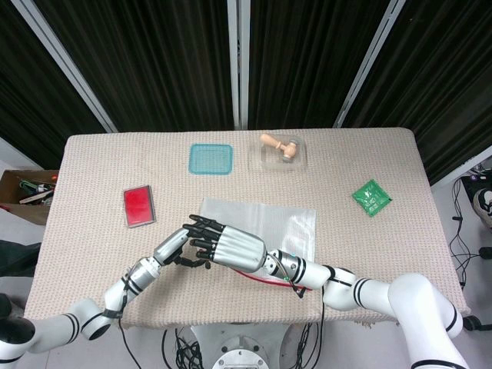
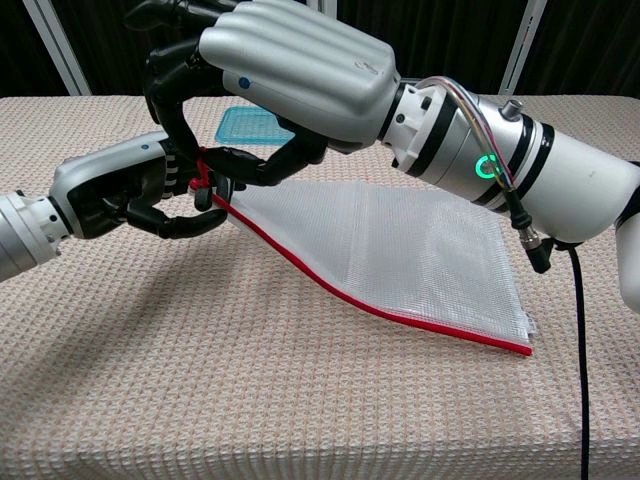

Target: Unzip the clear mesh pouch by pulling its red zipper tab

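The clear mesh pouch lies on the table with its red zipper edge toward me, and its left corner is lifted off the cloth. My right hand hovers over that corner, its dark fingertips pinching the red zipper tab. My left hand comes in from the left, its fingers curled around the raised corner just under the tab. In the head view the pouch is partly hidden by my right hand, which meets my left hand near the front edge.
A teal tray and a clear container holding a wooden toy stand at the back of the table. A red flat box lies at the left and a green packet at the right. The table's front edge is close below the hands.
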{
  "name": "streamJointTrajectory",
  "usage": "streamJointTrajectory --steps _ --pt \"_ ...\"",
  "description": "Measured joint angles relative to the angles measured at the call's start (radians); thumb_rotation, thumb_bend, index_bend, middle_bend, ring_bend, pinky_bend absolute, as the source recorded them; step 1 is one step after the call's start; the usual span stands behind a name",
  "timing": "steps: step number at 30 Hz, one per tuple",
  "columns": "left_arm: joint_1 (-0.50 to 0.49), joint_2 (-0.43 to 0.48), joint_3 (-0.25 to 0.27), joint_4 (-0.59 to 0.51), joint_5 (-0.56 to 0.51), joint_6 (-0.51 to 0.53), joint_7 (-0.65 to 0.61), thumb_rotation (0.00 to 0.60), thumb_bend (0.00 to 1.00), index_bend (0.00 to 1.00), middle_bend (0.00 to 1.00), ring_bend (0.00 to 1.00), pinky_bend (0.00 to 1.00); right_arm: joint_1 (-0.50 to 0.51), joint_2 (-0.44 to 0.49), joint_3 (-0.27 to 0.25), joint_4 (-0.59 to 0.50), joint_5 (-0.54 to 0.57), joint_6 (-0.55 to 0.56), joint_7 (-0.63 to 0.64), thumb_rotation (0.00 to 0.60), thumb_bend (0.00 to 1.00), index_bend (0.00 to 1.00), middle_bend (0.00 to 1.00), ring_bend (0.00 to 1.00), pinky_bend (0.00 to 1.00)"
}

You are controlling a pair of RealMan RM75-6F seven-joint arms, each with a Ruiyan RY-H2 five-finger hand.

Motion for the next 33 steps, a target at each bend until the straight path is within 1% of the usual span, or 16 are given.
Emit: streamJointTrajectory --steps 11,33 --pt "0.022 0.004 0.008 0.007 -0.003 0.038 -0.147 0.600 0.45 0.64 0.19 0.08 0.13 -0.031 -0.027 -0.012 0.045 -0.003 0.023 -0.029 0.600 0.52 0.98 0.32 0.05 0.00" --pt "0.036 0.006 0.011 0.025 0.000 0.081 -0.358 0.600 0.46 0.66 0.19 0.08 0.13 -0.058 -0.049 -0.032 0.085 -0.014 0.041 -0.038 0.600 0.52 0.98 0.31 0.04 0.00"
